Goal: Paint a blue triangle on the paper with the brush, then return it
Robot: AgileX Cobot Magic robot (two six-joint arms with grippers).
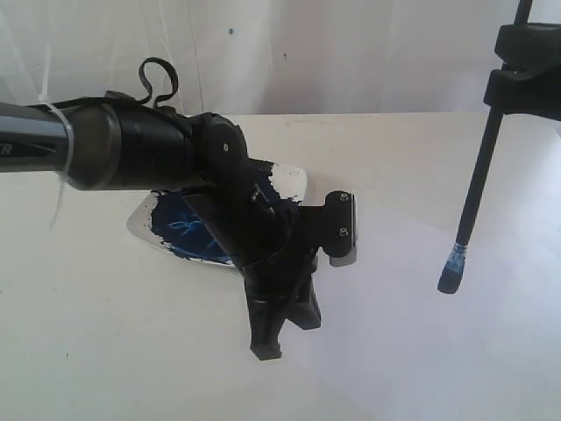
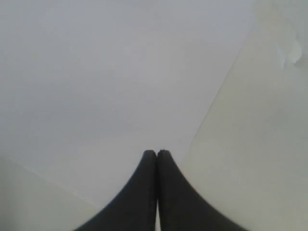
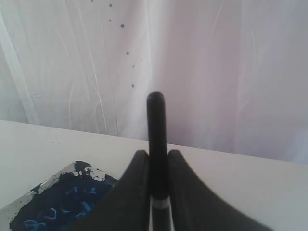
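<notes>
My right gripper (image 1: 519, 77) hangs at the top right, shut on the black handle of the brush (image 1: 478, 180). The brush points down, and its blue-stained tip (image 1: 451, 270) hovers above the paper (image 1: 421, 351). In the right wrist view the handle (image 3: 157, 125) stands clamped between the two fingers of the right gripper (image 3: 157, 155). My left gripper (image 1: 266, 349) points down at the paper's near-left part and is shut on nothing. In the left wrist view its closed tips (image 2: 157, 153) are over the paper (image 2: 106, 86) near its edge. No blue triangle shows on the paper.
A white dish smeared with dark blue paint (image 1: 175, 226) lies behind the left arm, and the right wrist view shows this dish (image 3: 57, 204) too. Bare white table (image 2: 260, 144) borders the paper. A white curtain (image 3: 202, 62) with small blue specks closes the back.
</notes>
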